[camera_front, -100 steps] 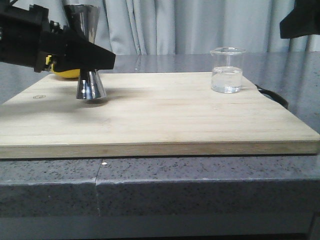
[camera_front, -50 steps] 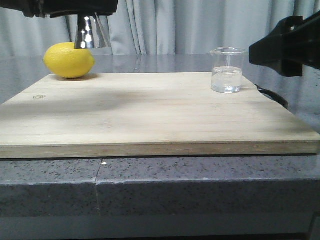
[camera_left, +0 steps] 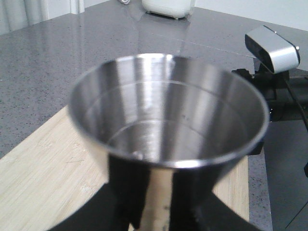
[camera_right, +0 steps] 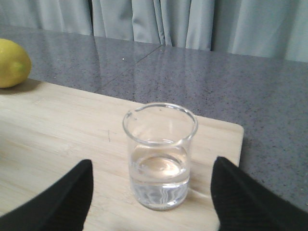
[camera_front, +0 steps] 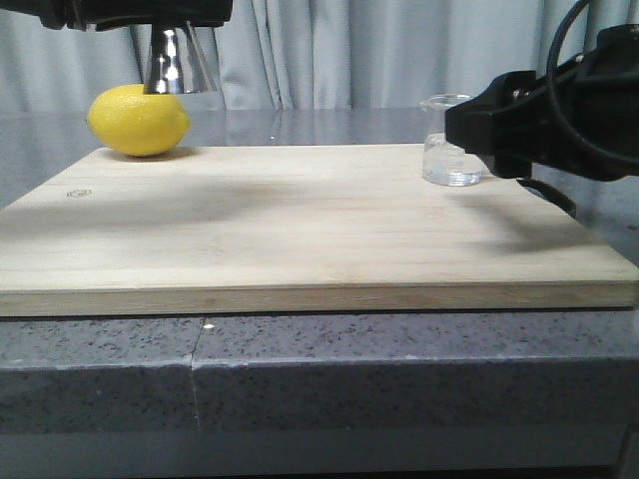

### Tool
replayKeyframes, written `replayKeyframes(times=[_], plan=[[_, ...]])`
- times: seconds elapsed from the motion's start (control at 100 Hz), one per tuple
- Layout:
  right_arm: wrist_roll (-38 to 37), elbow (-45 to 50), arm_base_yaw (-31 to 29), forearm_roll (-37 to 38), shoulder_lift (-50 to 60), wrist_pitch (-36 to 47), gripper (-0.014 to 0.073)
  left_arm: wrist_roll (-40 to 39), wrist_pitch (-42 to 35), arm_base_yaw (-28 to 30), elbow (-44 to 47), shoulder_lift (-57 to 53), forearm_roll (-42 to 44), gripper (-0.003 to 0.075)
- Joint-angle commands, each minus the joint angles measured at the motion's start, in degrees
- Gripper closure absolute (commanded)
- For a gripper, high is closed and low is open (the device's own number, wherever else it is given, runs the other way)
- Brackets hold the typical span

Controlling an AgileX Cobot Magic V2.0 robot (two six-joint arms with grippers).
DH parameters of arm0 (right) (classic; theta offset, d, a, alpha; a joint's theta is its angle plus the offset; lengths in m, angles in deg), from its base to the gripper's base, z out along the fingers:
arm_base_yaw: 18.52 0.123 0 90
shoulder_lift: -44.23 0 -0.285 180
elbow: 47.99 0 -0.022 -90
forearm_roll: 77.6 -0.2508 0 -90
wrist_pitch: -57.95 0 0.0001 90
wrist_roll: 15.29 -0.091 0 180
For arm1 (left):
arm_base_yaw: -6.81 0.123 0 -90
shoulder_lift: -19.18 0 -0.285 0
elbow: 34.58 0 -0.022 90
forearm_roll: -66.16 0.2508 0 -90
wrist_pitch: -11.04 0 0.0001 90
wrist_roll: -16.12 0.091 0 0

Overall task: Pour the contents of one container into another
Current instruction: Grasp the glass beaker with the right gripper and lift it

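Right now the step in hand looks like the reach for the small clear glass beaker (camera_right: 160,156), which stands partly filled with clear liquid near the far right corner of the pale wooden cutting board (camera_front: 300,230). The right gripper (camera_right: 154,202) is spread wide, one finger on either side of the glass, neither touching. The left gripper (camera_left: 159,211) is clenched on the waist of the tall shiny steel hourglass jigger (camera_left: 166,120), held upright and high, clear of the board, above the yellow lemon (camera_front: 138,120). Next, I judge, the right fingers must close squarely on the beaker before lifting. The board lies on a speckled grey counter (camera_front: 399,369); pale curtains (camera_front: 379,50) hang behind
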Motion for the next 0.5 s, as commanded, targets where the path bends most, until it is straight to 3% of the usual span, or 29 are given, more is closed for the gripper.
replayKeyframes(times=[0.0,0.49], plan=[[-0.4,-1.7,0.0,1.1,0.0,7.1,0.0126,-0.4,3.2,-0.5,-1.8,-2.4,-3.8,0.074],[-0.4,-8.1,0.0,1.7,-6.6,7.2,0.0126,-0.4,3.7,-0.5,-1.8,-2.4,-3.5,0.074]])
